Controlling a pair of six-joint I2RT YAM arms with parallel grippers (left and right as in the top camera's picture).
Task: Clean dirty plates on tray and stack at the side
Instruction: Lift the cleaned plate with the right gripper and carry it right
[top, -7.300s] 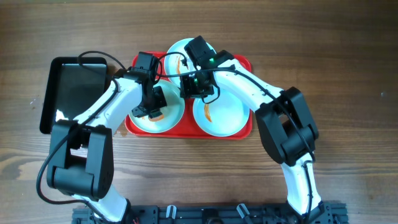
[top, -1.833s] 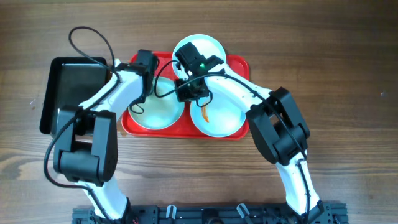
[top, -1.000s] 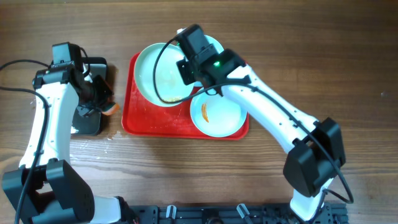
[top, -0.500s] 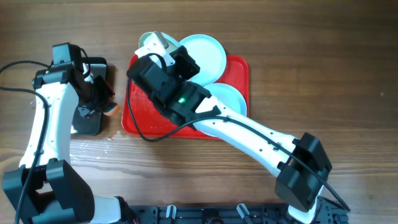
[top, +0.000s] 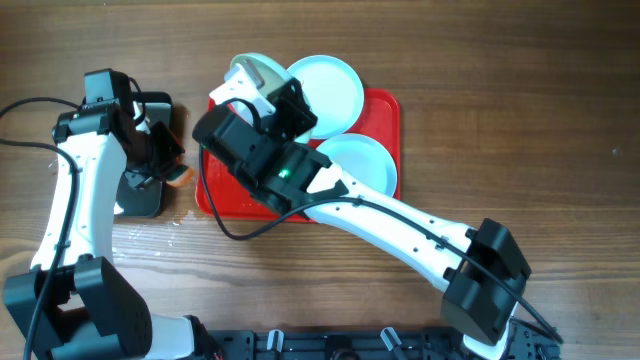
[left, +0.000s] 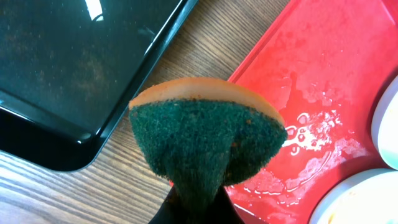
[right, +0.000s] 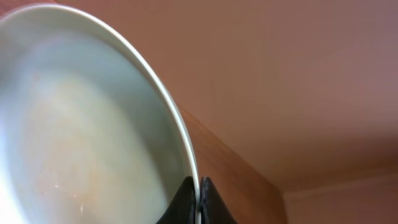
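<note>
R claw (right: 200, 198) pinches rim of held plate (right: 81, 137), up off the surface & steeply tilted over far-left corner of red tray (top: 386, 110), whose long axis runs left-right. 2 more, far plate (top: 328, 92) & near plate (top: 360, 165), lie face-up on it. L claw (top: 166, 165) grips sponge (left: 205, 137) beside black tray (left: 56, 56).
</note>
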